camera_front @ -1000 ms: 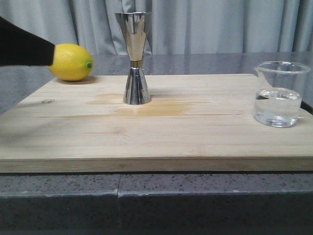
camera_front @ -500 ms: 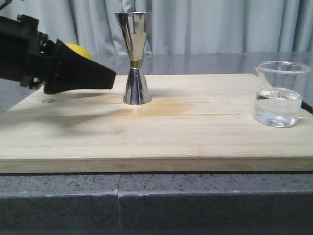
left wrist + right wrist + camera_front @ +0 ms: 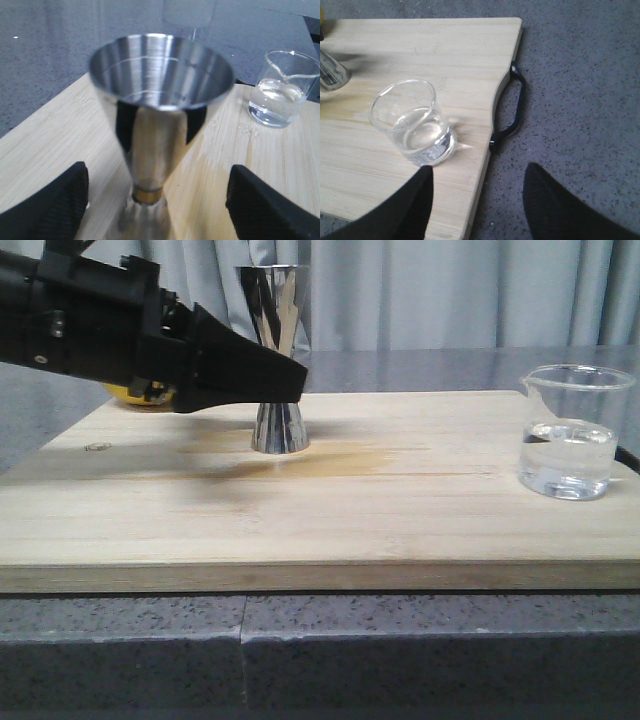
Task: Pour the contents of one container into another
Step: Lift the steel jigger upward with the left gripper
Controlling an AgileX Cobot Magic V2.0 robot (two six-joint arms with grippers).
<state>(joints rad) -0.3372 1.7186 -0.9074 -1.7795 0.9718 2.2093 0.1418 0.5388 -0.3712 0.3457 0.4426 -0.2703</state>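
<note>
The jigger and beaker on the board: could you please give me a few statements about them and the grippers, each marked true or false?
1. The jigger stands upright on the board. True.
2. The beaker is empty. False: it holds clear liquid.
3. The left gripper is open, one finger on either side of the jigger. True.
4. The right gripper is shut on the beaker. False: it is open and apart from the beaker.
5. The lemon lies beside the beaker. False: it lies at the opposite end, mostly hidden behind the left arm.
</note>
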